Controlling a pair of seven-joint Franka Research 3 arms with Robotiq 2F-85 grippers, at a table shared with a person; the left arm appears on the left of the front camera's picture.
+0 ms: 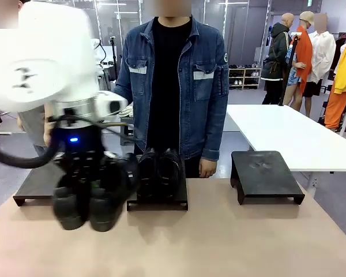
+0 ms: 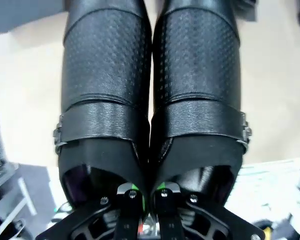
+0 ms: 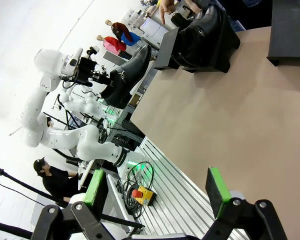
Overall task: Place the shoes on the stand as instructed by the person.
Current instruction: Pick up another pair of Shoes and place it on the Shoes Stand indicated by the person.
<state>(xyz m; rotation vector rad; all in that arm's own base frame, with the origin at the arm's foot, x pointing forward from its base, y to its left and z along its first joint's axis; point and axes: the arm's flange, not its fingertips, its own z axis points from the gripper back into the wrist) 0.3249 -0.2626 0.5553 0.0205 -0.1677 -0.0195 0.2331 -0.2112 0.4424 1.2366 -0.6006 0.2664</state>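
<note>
While clamped on the black shoe pair (image 2: 150,100), left gripper (image 2: 146,196): keep toes level toward the stand (image 1: 37,187) behind.

- Four shoes: one pair (image 1: 85,202) at about 8 o'clock on the table, another pair (image 1: 160,172) at 12 o'clock.
- Three black stands: left (image 1: 37,186), middle (image 1: 158,202), right (image 1: 265,173).
- One person (image 1: 173,86) at the table's 12 o'clock edge.
</note>
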